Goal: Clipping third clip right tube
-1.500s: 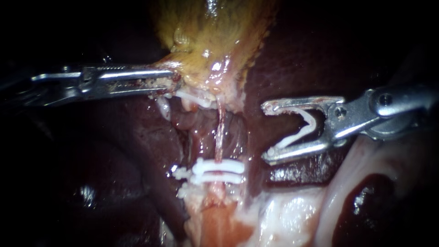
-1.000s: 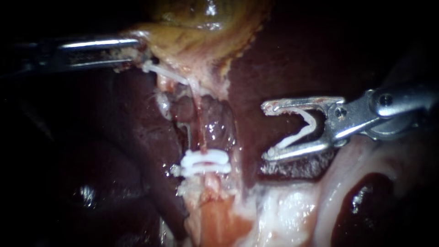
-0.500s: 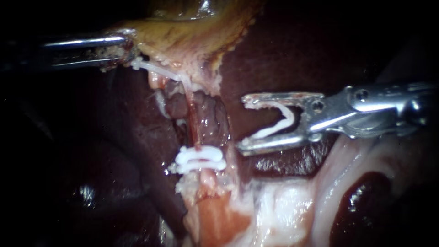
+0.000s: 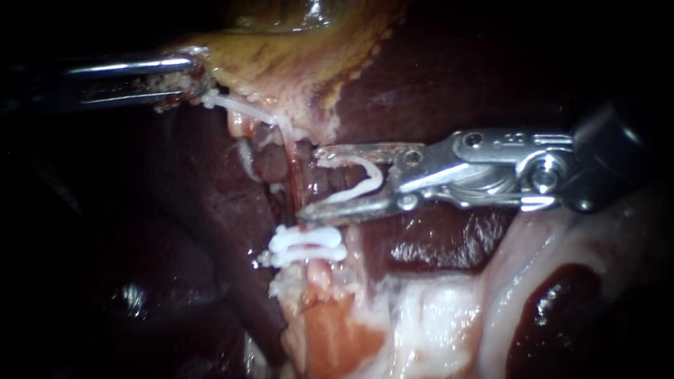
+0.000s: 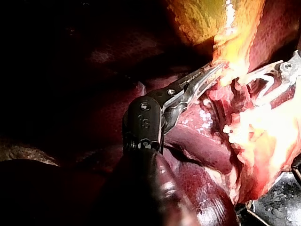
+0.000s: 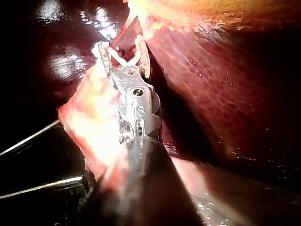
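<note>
The open clip [image 4: 359, 184] is grasped in the wide-spread hand of the right instrument [image 4: 311, 181], set crosswise just beside the upright tube [image 4: 293, 188], above the placed clips [image 4: 307, 245], while the gallbladder [image 4: 295, 77] is clenched by the left instrument [image 4: 193, 77].

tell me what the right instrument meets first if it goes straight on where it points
Most likely the thin red tube, just ahead of the right instrument and its open clip; depth is hard to judge.
</note>
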You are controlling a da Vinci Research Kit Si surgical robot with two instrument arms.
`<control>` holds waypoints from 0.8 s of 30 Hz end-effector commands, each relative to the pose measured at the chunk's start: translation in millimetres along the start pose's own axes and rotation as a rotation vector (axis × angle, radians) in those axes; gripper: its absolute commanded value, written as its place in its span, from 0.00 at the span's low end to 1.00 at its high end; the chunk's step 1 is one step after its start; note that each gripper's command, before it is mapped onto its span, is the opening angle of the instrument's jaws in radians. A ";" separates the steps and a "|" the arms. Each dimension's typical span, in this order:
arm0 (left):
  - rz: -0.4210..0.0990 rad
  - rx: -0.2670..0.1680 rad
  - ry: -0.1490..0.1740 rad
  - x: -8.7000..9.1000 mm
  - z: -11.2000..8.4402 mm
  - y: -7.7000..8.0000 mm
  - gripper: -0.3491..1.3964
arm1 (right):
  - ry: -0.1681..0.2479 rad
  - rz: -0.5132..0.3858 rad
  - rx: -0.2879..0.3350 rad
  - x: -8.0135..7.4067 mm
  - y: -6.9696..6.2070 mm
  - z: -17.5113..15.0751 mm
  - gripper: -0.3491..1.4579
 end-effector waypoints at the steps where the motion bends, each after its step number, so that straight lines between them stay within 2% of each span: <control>1: 0.000 0.003 0.001 0.0 0.0 0.0 0.00 | 0.007 0.006 0.004 0.0 0.2 0.5 0.47; 6: 0.001 0.005 0.002 -0.2 0.2 0.0 0.00 | 0.051 0.041 0.030 0.5 1.0 2.7 0.47; 15: 0.001 0.005 0.002 -0.2 0.2 0.0 0.00 | 0.177 0.123 0.109 2.0 1.2 4.2 0.46; 20: 0.001 0.005 0.002 -0.2 0.2 0.0 0.00 | 0.226 0.146 0.145 3.7 0.5 3.4 0.46; 24: 0.001 0.005 0.002 -0.2 0.2 0.0 0.00 | 0.262 0.151 0.183 5.9 -0.6 2.4 0.46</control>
